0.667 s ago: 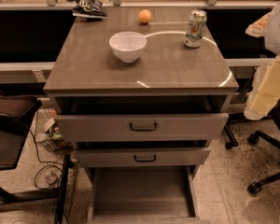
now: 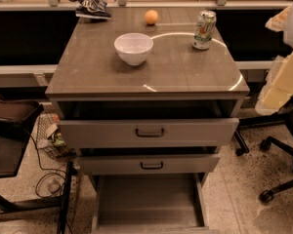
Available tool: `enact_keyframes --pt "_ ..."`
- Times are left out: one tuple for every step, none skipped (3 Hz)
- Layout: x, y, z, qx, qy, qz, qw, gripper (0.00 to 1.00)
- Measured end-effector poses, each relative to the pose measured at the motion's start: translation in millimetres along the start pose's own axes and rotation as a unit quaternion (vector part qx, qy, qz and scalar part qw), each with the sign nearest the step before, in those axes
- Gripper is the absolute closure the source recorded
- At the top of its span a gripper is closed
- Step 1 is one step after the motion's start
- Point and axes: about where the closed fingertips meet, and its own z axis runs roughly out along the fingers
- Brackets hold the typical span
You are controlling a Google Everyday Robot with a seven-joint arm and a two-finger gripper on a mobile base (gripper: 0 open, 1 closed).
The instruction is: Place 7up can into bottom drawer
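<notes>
Gripper (image 2: 278,87) at the right frame edge, beside the cabinet (image 2: 146,72): pale cream-yellow, blocky, with flat faces and angular edges. The arm (image 2: 292,21) section above is whiter and rounder, with an orange-tinted ragged edge.

We see a small change: the end effector (image 2: 282,84) has shifted slightly up at the right edge, beside the bench (image 2: 185,77).

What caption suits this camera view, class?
7up can stands on cabinet top, bottom drawer open below; arm at right edge, gripper visible.
</notes>
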Motion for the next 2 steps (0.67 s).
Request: enact_keyframes --pt "18 -20 18 0.02 -0.052 0.073 0.9958 0.0" --pt "22 -41 41 0.039 -0.141 0.142 0.979 0.0"
